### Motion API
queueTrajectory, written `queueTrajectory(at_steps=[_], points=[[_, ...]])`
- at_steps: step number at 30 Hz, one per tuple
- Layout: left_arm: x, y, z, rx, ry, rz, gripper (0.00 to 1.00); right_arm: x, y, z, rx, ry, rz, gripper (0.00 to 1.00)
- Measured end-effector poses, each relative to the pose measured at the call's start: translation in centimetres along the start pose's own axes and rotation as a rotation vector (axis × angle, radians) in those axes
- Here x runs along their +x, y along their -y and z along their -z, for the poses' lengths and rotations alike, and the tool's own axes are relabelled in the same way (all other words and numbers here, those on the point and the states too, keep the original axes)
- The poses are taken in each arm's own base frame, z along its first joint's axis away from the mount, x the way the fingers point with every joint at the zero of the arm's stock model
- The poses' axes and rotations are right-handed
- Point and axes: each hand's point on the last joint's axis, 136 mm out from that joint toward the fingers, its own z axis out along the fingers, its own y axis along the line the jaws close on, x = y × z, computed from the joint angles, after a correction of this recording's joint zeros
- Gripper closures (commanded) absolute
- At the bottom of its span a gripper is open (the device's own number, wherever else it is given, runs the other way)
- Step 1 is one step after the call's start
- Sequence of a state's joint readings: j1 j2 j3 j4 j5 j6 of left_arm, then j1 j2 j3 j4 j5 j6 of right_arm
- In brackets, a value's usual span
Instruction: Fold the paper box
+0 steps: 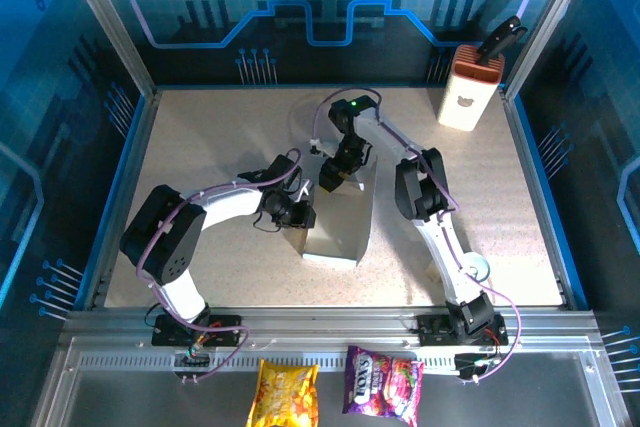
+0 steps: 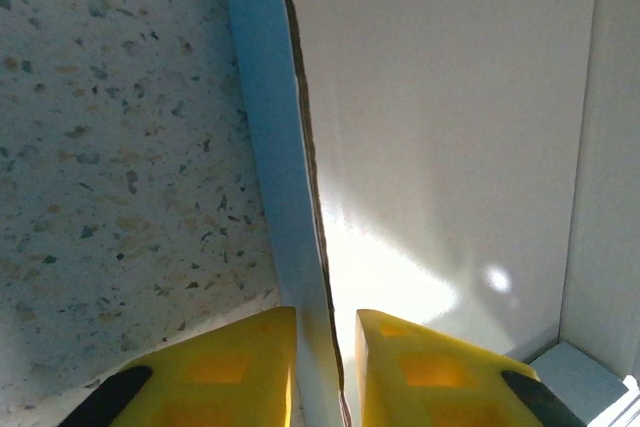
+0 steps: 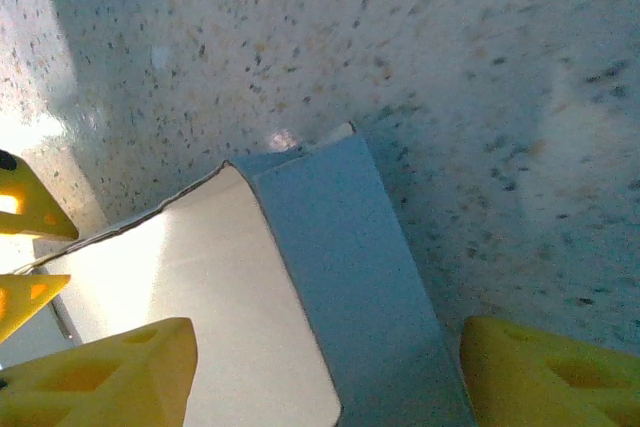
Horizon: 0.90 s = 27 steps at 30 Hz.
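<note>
Grey-white cardboard, i.e. the paper box [image 1: 338, 222], stands approx. in the middle of the worktop [image 1: 200, 147], w/ its left wall raised. The left gripper [image 1: 297, 213] is at this left wall. In the left wrist view its yellow fingers [image 2: 225, 372] are narrow, one on each side of the thin wall. The wall's edge runs up between them, and they look not yet pinched on it.

The right gripper [image 1: 333, 173] is at the far end of the box. In the right wrist view its fingers [image 3: 105, 377] stand wide. One is over the white inside of the box and the other over the speckled worktop outside, w/ the bluish end wall between them. I see no contact there.

A white-and-orange container [image 1: 468, 95] stands in the far right corner, well apart from the box. A yellow snack bag [image 1: 285, 394] and a purple snack bag [image 1: 383, 385] lie side by side on the metal rail [image 1: 120, 362] below the near edge.
</note>
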State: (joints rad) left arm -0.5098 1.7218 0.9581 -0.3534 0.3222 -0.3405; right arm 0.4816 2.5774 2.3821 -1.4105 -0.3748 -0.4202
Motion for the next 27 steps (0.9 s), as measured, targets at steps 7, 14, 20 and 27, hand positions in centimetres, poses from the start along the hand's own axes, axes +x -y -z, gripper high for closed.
queueTrajectory(at_steps=[7,14,20,27], points=[[0.0,0.0,0.0,0.0,0.0,0.002,0.79,1.0,-1.2,-1.3,-0.034,-0.053,-0.006,0.35],[0.1,-0.3,-0.4,-0.005,-0.01,0.029,0.8,0.8,-3.3,0.5,-0.024,-0.033,0.029,0.36],[0.0,-0.3,-0.6,-0.003,-0.008,0.032,0.81,0.5,-5.8,2.5,-0.027,0.002,0.065,0.4],[-0.1,-0.3,-0.7,-0.002,-0.004,0.03,0.81,1.0,-4.8,2.3,0.027,-0.021,0.023,0.57]])
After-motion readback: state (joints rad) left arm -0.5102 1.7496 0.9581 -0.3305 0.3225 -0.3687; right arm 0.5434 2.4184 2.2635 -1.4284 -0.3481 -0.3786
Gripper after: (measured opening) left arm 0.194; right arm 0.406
